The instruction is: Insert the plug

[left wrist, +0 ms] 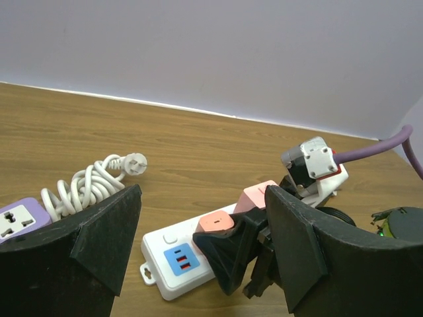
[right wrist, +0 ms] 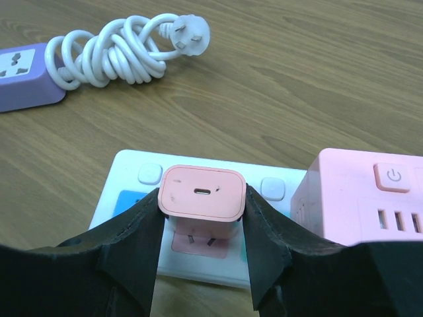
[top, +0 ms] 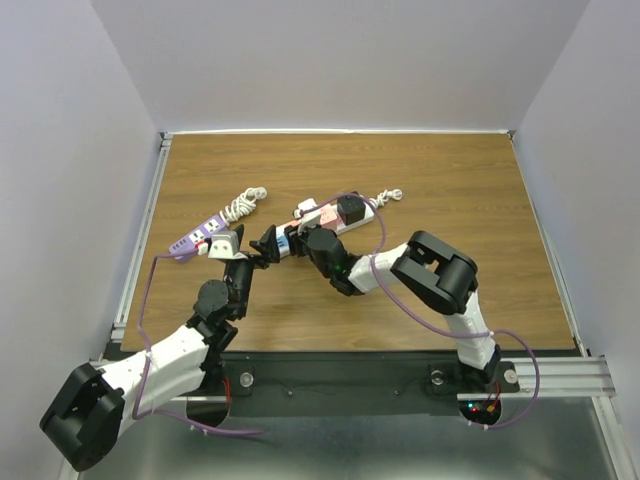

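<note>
**Right claw pinches a pink plug above a white power strip**

At the left we see a purple power strip (top: 195, 240) lying toward the left edge of the wooden table (top: 450, 200). The wrist views cut it off, so only one socket face shows. Just beside it lies a coiled white cord (right wrist: 119, 53), glossy and tightly looped, its pronged end lying free. The left gripper (left wrist: 201, 198) hovers with its broad black fingers spread wide and nothing between them. These fingers hide the near surface beneath them.

Near the middle of the surface lies the white power strip (left wrist: 178, 254). It is smooth plastic with rounded corners, round buttons and a blue socket panel.

The right gripper (right wrist: 202, 205) pinches the pink plug (right wrist: 202, 193) by two opposite sides, directly over this strip. The plug is a small matte pink block with rounded corners and a slim oval port in its top face. Its metal prongs point down at a socket. We cannot tell whether they have entered it, because the fingers shade that spot.

To the right, a pink cube (right wrist: 363, 198) with a power button and slots stands partway along the strip, cut off by the frame edge.
</note>
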`<action>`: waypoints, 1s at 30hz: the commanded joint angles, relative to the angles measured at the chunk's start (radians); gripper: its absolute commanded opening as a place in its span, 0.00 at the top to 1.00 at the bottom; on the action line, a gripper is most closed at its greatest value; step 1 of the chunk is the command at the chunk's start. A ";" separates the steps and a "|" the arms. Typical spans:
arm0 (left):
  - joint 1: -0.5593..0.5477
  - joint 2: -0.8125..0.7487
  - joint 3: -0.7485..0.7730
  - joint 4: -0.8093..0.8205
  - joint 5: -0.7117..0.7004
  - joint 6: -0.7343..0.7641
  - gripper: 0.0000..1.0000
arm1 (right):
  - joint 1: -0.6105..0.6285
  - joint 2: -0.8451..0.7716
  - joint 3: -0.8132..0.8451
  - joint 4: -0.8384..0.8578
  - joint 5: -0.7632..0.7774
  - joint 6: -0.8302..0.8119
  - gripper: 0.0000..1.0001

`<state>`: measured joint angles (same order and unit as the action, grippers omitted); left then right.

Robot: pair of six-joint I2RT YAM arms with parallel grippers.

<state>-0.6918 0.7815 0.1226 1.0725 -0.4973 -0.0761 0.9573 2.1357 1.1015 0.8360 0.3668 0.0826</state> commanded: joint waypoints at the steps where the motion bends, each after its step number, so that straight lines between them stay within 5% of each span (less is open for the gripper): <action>1: 0.005 -0.014 0.012 0.021 -0.021 -0.005 0.13 | 0.018 0.027 -0.077 -0.347 -0.095 0.034 0.89; 6: 0.005 -0.014 0.029 -0.003 -0.033 -0.010 0.13 | 0.017 -0.033 -0.029 -0.345 -0.081 -0.017 0.32; 9: 0.003 -0.007 0.038 -0.014 -0.035 -0.010 0.13 | 0.014 -0.075 0.000 -0.344 -0.080 -0.049 0.17; 10: 0.006 0.008 0.057 -0.035 -0.044 -0.014 0.13 | 0.014 -0.136 -0.012 -0.303 -0.109 -0.072 0.01; 24: 0.038 -0.005 0.160 -0.250 -0.159 -0.093 0.01 | -0.006 -0.557 -0.357 -0.166 -0.097 -0.133 0.00; 30: 0.044 0.009 0.198 -0.306 -0.165 -0.109 0.01 | -0.264 -0.710 -0.546 -0.074 -0.258 -0.006 0.00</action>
<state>-0.6525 0.7933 0.2661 0.7841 -0.6224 -0.1623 0.8326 1.5024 0.6525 0.6521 0.1844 0.0006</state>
